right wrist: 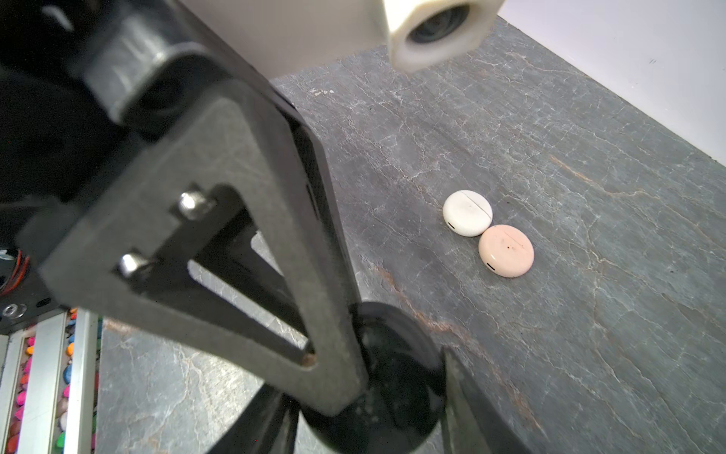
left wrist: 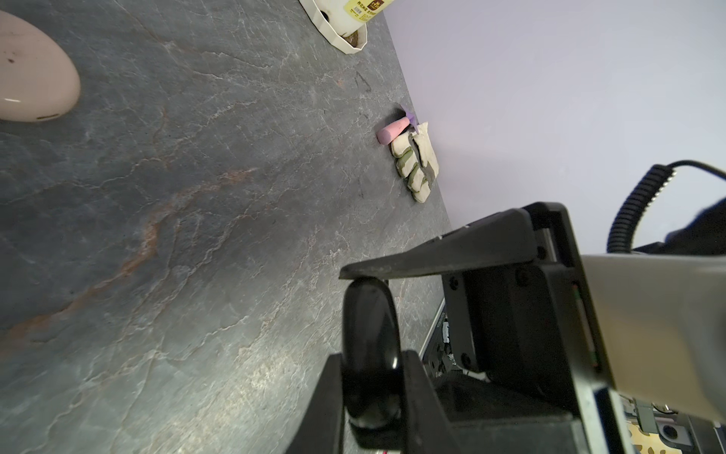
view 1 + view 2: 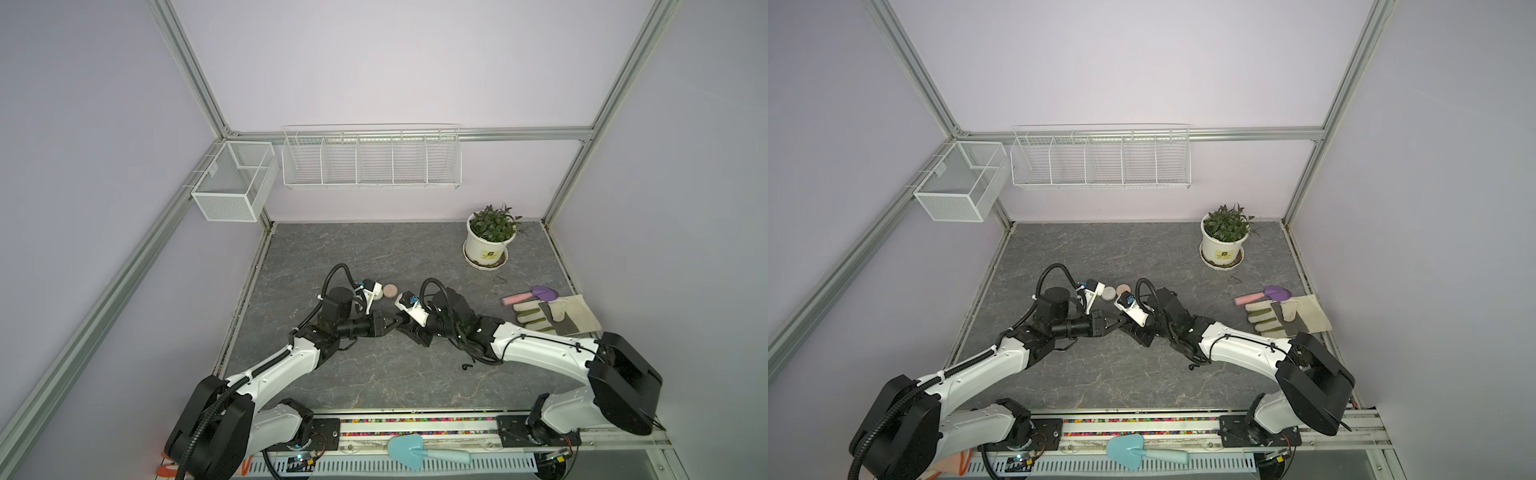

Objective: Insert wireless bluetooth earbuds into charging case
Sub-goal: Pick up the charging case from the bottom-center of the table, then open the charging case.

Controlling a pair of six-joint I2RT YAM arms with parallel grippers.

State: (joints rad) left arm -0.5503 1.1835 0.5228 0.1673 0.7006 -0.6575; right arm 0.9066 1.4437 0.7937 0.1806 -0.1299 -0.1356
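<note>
Your left gripper (image 2: pixel 345 274) grips the rim of the glossy black round charging case (image 2: pixel 371 326), which your right gripper (image 2: pixel 371 355) pinches between its two fingers above the grey stone-patterned tabletop (image 2: pixel 196 236). In both top views the two grippers meet nose to nose near the middle of the table and cover the black case almost wholly, so you can judge it only from the wrist views. Whether its lid is open you cannot tell, and where the earbuds are cannot be made out for certain. Beyond the grippers, toward the back wall, a dull white round case (image 1: pixel 467 213) and a pale pink round case (image 1: pixel 506 250) lie flat, touching each other. In a top view the left wrist camera half hides the white case (image 3: pixel 378 295). Well off to your right lie a beige work glove (image 3: pixel 552 318) and a pink-handled purple trowel (image 3: pixel 528 296).
</note>
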